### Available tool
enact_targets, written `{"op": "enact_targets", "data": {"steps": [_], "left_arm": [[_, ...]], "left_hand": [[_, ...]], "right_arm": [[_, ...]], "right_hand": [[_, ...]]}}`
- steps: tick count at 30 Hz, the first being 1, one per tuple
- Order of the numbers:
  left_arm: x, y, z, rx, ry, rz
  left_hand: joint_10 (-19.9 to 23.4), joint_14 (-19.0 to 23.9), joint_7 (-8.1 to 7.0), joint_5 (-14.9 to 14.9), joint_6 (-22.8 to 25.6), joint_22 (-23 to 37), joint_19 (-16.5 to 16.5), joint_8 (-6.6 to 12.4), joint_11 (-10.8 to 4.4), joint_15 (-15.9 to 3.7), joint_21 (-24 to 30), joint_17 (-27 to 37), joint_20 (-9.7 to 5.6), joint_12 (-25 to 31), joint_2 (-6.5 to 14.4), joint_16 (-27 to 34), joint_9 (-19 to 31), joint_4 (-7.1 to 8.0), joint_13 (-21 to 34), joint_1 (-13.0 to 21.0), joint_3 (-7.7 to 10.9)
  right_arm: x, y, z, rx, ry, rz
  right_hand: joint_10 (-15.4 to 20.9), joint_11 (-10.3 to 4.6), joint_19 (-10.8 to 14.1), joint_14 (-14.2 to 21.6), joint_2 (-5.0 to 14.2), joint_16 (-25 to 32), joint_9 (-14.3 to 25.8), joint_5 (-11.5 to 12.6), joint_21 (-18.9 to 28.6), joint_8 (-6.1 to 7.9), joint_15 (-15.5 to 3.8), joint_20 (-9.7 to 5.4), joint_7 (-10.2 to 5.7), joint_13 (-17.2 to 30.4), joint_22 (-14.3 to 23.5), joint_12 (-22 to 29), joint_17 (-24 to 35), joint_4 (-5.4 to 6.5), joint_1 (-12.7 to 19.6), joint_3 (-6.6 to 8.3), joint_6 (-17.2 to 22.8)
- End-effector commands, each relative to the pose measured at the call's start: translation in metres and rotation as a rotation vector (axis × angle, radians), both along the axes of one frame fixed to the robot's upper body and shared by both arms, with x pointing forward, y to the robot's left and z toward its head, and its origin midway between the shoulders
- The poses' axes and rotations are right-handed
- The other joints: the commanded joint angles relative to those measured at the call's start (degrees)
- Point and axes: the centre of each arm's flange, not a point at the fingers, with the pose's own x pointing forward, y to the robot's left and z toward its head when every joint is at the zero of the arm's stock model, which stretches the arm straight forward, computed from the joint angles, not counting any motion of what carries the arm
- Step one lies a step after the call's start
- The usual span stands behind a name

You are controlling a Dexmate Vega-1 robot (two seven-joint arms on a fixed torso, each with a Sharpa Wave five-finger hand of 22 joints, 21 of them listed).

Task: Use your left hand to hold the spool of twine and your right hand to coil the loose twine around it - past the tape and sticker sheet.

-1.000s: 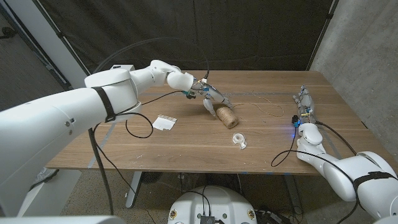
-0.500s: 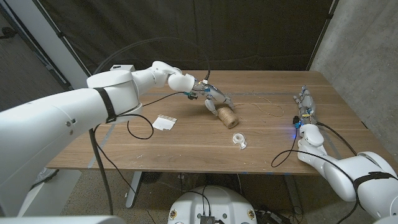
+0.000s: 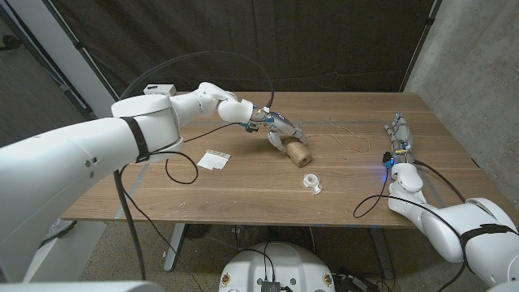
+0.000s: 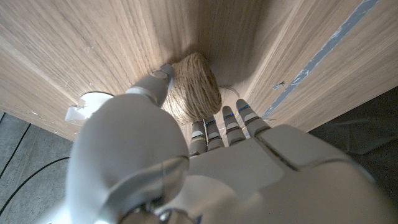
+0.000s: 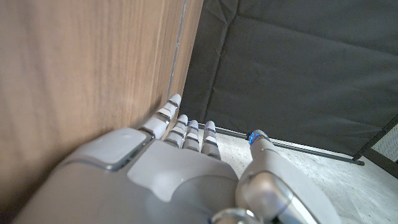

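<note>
A: Starting at the left edge of the desk, how much room is there?

B: A fair stretch of bare wood. The first thing in from that edge is the sticker sheet, lying flat, with a black cable looping beside it.

A: And then?

B: The left hand reaches in over the middle of the desk, nearer the far edge. Its fingers are spread around the spool of twine; the left wrist view shows the thumb against the spool's side, but I cannot tell whether it truly grips.

A: What sits close by?

B: The tape, a small clear roll, lies just toward the near edge from the spool, apart from it. The loose twine trails from the spool toward the right edge, across open wood.

A: The right side?

B: The right hand stands near the right edge, fingers straight and together, clasping nothing, well apart from the spool. Between it and the twine's end the desk is bare.
</note>
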Motion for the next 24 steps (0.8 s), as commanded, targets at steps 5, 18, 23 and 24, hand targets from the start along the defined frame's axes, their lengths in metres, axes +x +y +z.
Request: {"op": "enact_targets", "data": {"steps": [5,18,23,24], "left_arm": [[-0.0024,0.0076,-0.0036,-0.033,-0.026,-0.038],[-0.0015,0.0102,-0.0058,-0.053,-0.043,-0.041],[-0.0012,0.0105,-0.0079,-0.066,-0.046,-0.047],[-0.0012,0.0106,-0.0082,-0.070,-0.050,-0.050]], "left_hand": [[1.73,2.18,-0.53,0.14,1.84,0.32,1.32,1.07,-0.14,-0.24,0.50,1.05,-0.01,1.61,0.53,1.46,0.62,-0.24,0.99,1.40,-0.76],[4.36,5.12,-1.17,0.03,5.49,0.40,2.57,3.32,-0.87,-0.95,0.66,3.15,0.25,4.51,0.97,4.09,1.58,-0.40,2.87,3.58,-2.22],[5.40,6.31,-1.09,-0.04,7.02,0.44,3.25,4.32,-1.11,-1.47,0.80,4.04,0.22,5.54,1.14,5.26,1.97,-0.40,3.61,4.30,-2.82],[5.80,6.65,-1.15,-0.06,7.25,0.45,3.35,4.52,-1.32,-1.66,0.81,4.28,0.17,5.87,1.17,5.59,2.08,-0.42,3.82,4.53,-2.97]], "right_arm": [[-0.0028,0.0026,-0.0036,0.002,-0.012,-0.008],[-0.0071,0.0023,-0.0061,-0.004,-0.023,-0.015],[-0.0082,0.0020,-0.0082,-0.003,-0.020,-0.016],[-0.0082,0.0021,-0.0086,-0.004,-0.019,-0.015]], "right_hand": [[-0.26,0.13,0.35,-0.20,0.09,0.28,0.29,0.08,0.26,0.19,-0.11,-0.19,0.24,0.16,0.21,0.44,0.17,0.31,-0.48,0.34,-0.11],[-0.25,0.11,0.35,-0.19,0.07,0.29,0.29,0.10,0.25,0.19,-0.13,-0.23,0.17,0.16,0.21,0.45,0.16,0.33,-0.58,0.40,-0.15],[-0.22,0.08,0.35,-0.18,0.05,0.29,0.29,0.11,0.25,0.19,-0.10,-0.21,0.17,0.15,0.21,0.47,0.15,0.33,-0.63,0.42,-0.15],[-0.22,0.08,0.38,-0.20,0.05,0.28,0.29,0.11,0.26,0.18,-0.11,-0.21,0.16,0.15,0.21,0.47,0.15,0.33,-0.64,0.42,-0.19]]}}
